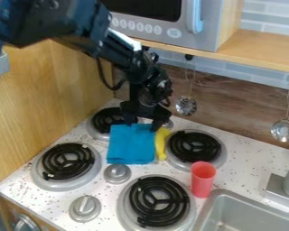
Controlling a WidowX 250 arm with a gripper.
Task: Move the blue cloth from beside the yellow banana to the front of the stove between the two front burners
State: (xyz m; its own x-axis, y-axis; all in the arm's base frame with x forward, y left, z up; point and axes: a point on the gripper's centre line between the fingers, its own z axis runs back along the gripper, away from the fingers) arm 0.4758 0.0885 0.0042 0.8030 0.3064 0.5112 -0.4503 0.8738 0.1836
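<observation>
Cloth (132, 144), blue, flat on the white speckled counter (222, 164), between the coil burners. Roughly square, slightly longer top to bottom in view; long axis that way, near edge toward the bottom of the view, far edge right at the gripper (142, 126). Gripper pointing down, fingers spread apart over the far edge, nothing visibly pinched.

Just right of cloth: yellow curved item (161, 144), long axis also top to bottom, partly alongside the edge. Upper left: rear-left burner (104, 121). Right, past yellow item: rear-right burner (195, 146). Lower left: front-left burner (65, 161). Just below: silver knob (117, 173). Lower right: front-right burner (159, 202), then red cup (202, 179), upright by the sink (214, 205). Microwave (159, 27) above, on a wooden shelf (261, 45).
</observation>
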